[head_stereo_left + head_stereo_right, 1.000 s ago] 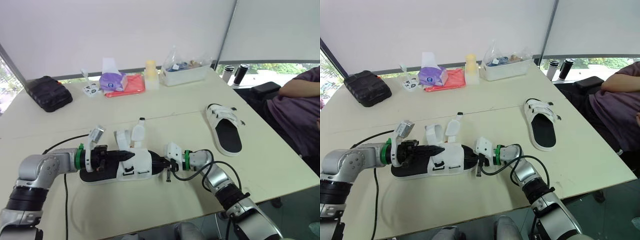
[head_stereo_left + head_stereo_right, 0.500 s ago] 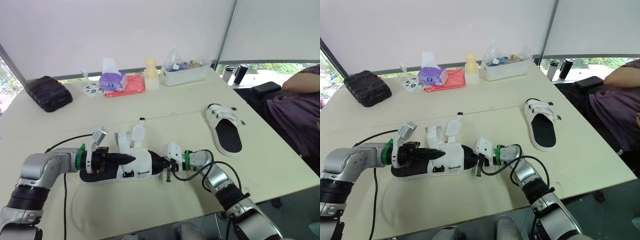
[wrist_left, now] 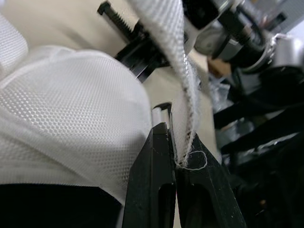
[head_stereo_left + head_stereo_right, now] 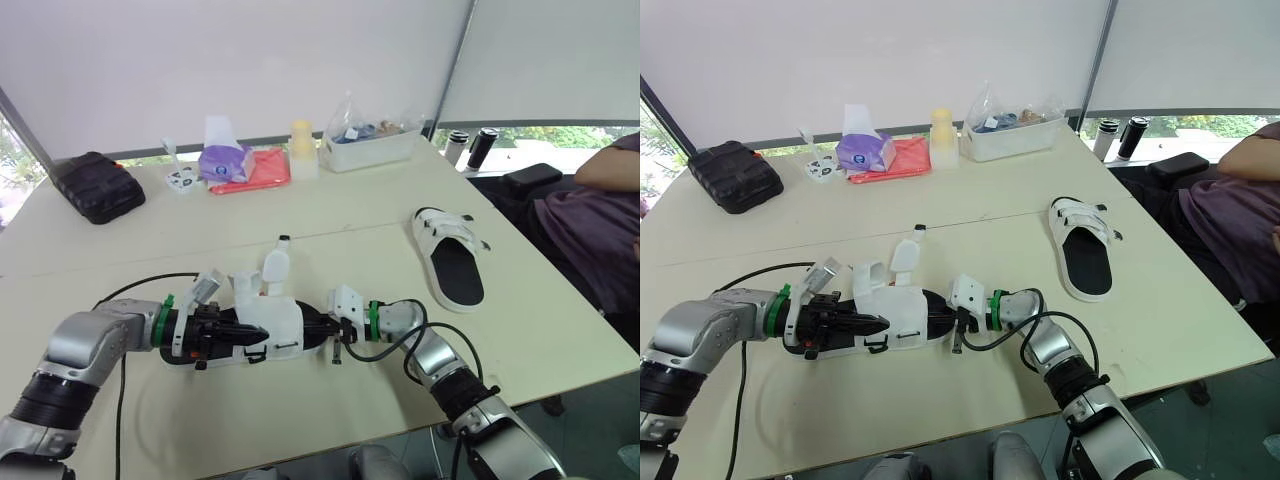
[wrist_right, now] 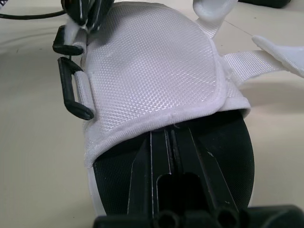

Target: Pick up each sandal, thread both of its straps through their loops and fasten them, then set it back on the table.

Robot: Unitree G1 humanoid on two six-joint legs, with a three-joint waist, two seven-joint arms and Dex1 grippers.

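White webbing is pinched at its frayed end in the closed jaws of the left gripper [image 3: 173, 145]. The strap [image 3: 183, 71] rises from the tips just beside a small loop [image 3: 161, 109] on the mesh upper of the sandal [image 3: 71, 104]. The right gripper [image 5: 169, 133], jaws drawn together, sets its tips on the black footbed at the sandal's toe opening, apparently bracing it. The sandal appears to rest on the tabletop [image 4: 350, 215] between the two arms, with another strap flap standing loose. The second sandal [image 4: 450, 255] lies well apart toward the robot's right. Threading of this strap looks to be in hand. The next move calls for steering the held end squarely into the loop without the webbing slipping.
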